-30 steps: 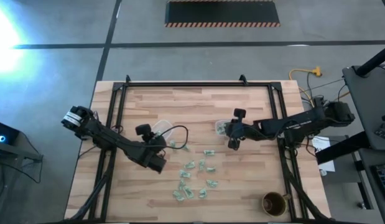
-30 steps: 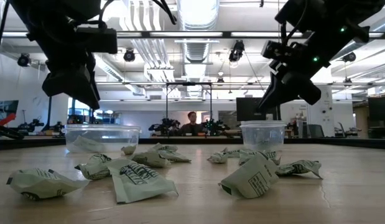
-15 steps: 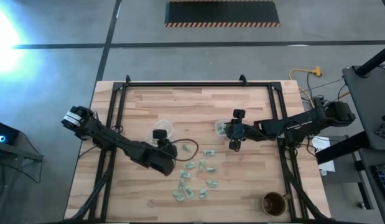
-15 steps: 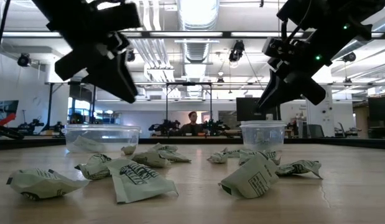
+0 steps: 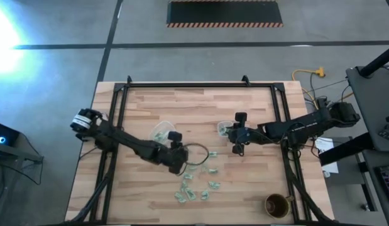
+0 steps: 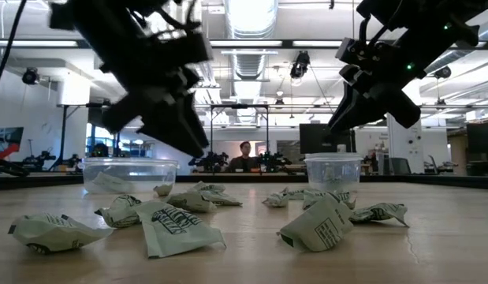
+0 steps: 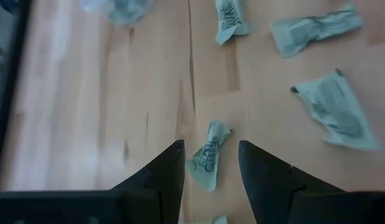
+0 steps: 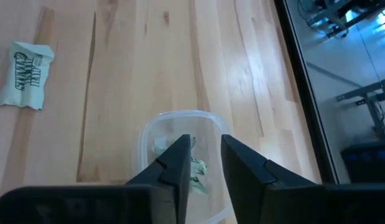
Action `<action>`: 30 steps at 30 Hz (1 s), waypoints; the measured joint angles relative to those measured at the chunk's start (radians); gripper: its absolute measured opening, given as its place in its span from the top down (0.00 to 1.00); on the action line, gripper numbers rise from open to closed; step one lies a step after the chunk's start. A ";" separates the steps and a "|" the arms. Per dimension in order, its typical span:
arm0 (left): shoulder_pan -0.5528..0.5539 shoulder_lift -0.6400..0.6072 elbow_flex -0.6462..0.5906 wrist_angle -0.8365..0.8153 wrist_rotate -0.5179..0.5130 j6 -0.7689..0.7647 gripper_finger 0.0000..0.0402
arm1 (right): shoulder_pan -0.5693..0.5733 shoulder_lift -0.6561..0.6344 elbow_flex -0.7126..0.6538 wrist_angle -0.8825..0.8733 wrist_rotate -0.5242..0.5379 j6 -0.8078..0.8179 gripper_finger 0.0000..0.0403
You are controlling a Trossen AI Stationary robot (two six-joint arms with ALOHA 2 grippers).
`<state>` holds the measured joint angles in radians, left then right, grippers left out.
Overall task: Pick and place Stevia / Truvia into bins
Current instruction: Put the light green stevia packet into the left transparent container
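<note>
Wooden table [image 5: 150,107], butcher-block slats, carrying all that follows.

Clear plastic bins, two: larger bin [image 5: 161,131] toward the left arm, smaller bin [image 8: 180,140] directly under the right gripper, several packets already inside each. Thin-walled and light by the look; likely to slide if knocked.

Left gripper [image 7: 209,163]: low over the loose pile near table centre, fingers partly open, nothing held. One crumpled packet [image 7: 208,155] lying lengthwise in the gap between the fingertips, flat on the wood, touched by neither finger as far as can be judged.

Right gripper [image 8: 204,163]: poised above the smaller bin, fingers parted by a narrow gap; no packet visible between them, though the tips hide part of the bin floor, so perhaps just emptied.

Green-and-white Stevia packets [image 5: 194,179], a dozen or so loose, scattered between the two bins and toward the near edge, some overlapping; one stray packet [image 8: 21,73] well apart from the smaller bin. Paper, very light, soft, creased, lying nearly flat; little for a finger to catch. Best taken across the short width at a raised crease or puffed middle, fingertips pressed close to the wood; prone to skidding or lifting a neighbour along.
</note>
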<state>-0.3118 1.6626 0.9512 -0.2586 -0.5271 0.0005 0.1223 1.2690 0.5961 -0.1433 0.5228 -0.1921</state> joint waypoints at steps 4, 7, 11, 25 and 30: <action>0.068 0.027 0.000 0.032 0.088 0.023 0.67 | 0.000 -0.002 0.000 0.000 -0.007 -0.001 0.82; 0.104 0.041 0.000 0.038 0.132 0.040 0.67 | 0.000 -0.004 0.000 -0.001 -0.008 -0.001 0.82; 0.145 0.052 -0.001 0.040 0.199 0.042 0.67 | 0.000 -0.004 0.000 0.000 -0.009 -0.002 0.81; 0.202 0.128 0.019 0.049 0.317 0.084 0.67 | 0.000 -0.004 -0.001 -0.001 -0.011 0.001 0.82; 0.202 0.121 0.019 0.042 0.324 0.077 0.74 | 0.000 -0.004 -0.001 -0.001 -0.028 0.000 0.83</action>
<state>-0.1101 1.7833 0.9707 -0.2166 -0.2030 0.0772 0.1223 1.2649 0.5949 -0.1439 0.4948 -0.1917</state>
